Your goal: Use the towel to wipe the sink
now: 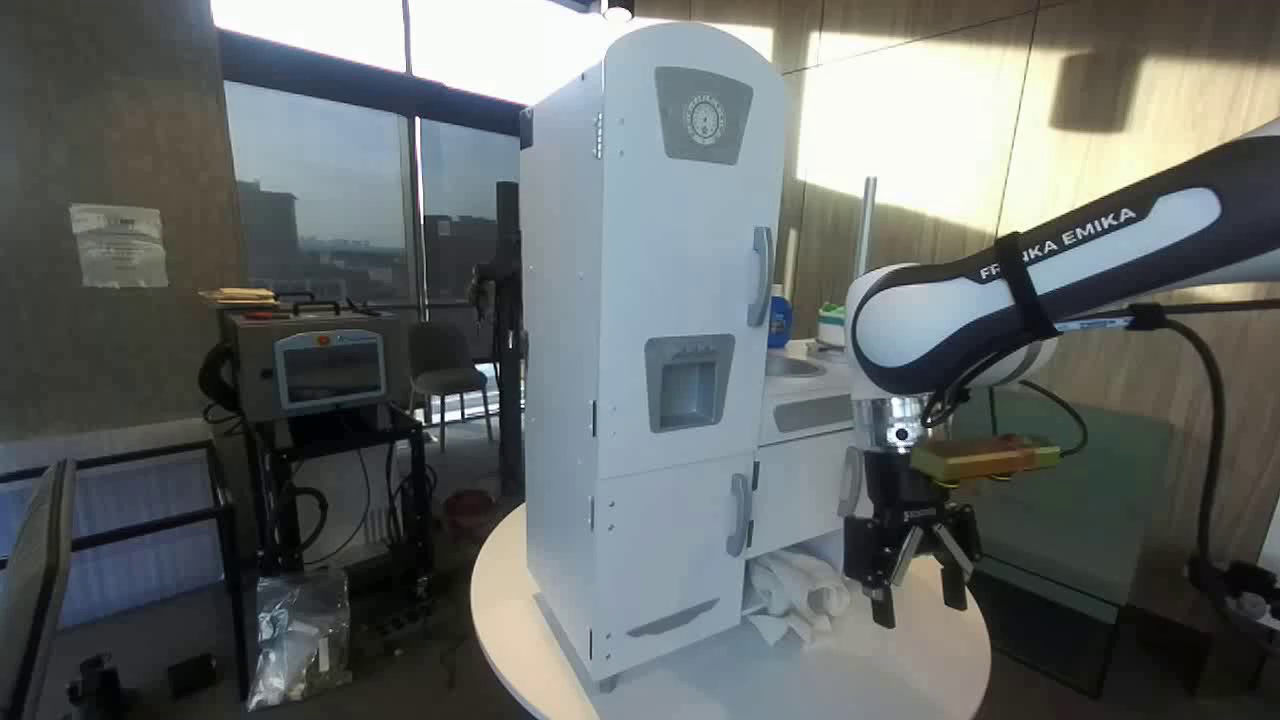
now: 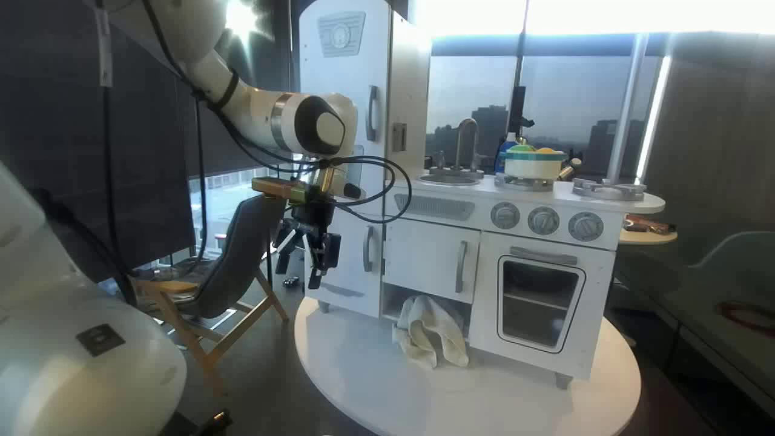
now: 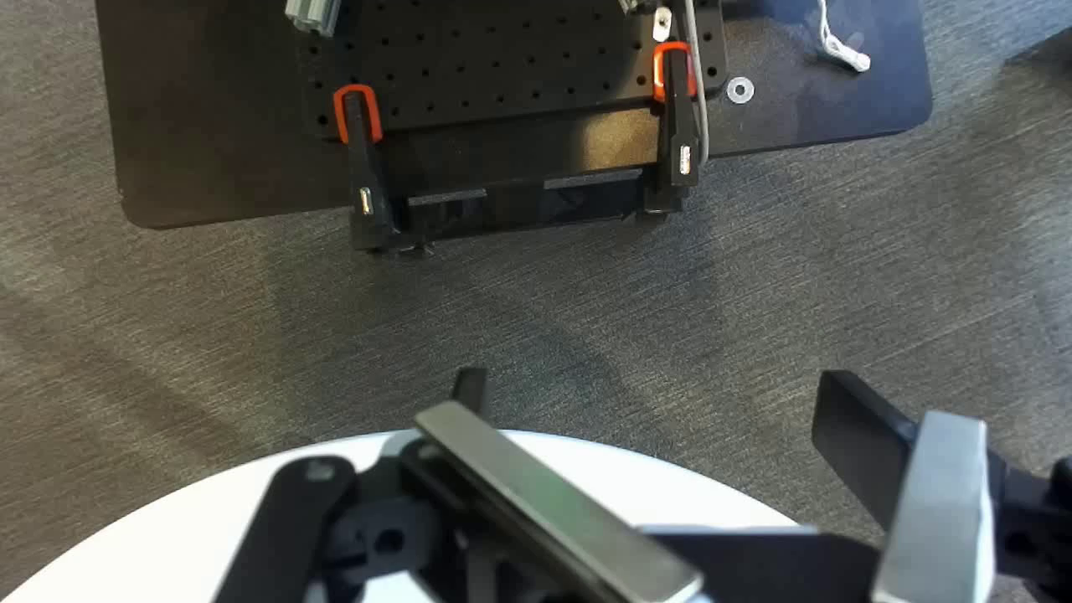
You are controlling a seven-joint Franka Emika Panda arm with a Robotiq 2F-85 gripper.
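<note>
A cream-white towel (image 1: pixel 800 597) lies crumpled on the round white table at the open shelf of the toy kitchen, partly inside the shelf. It also shows in an exterior view (image 2: pixel 428 332). The small grey sink (image 2: pixel 437 180) is set in the countertop above; its rim is partly visible in an exterior view (image 1: pixel 797 368). My gripper (image 1: pixel 918 604) is open and empty, pointing down in front of the kitchen, apart from the towel and higher than it. It also shows in an exterior view (image 2: pixel 299 276) and in the wrist view (image 3: pixel 653 392). Towel and sink are out of the wrist view.
A tall toy fridge (image 1: pixel 690 250) stands beside the sink. A curved faucet (image 2: pixel 467 139) rises behind the sink. A blue bottle (image 2: pixel 507 149) and a white-teal pot (image 2: pixel 534 166) stand on the counter. The wrist view shows the table edge (image 3: pixel 620 469) and a dark clamped base plate (image 3: pixel 243 126).
</note>
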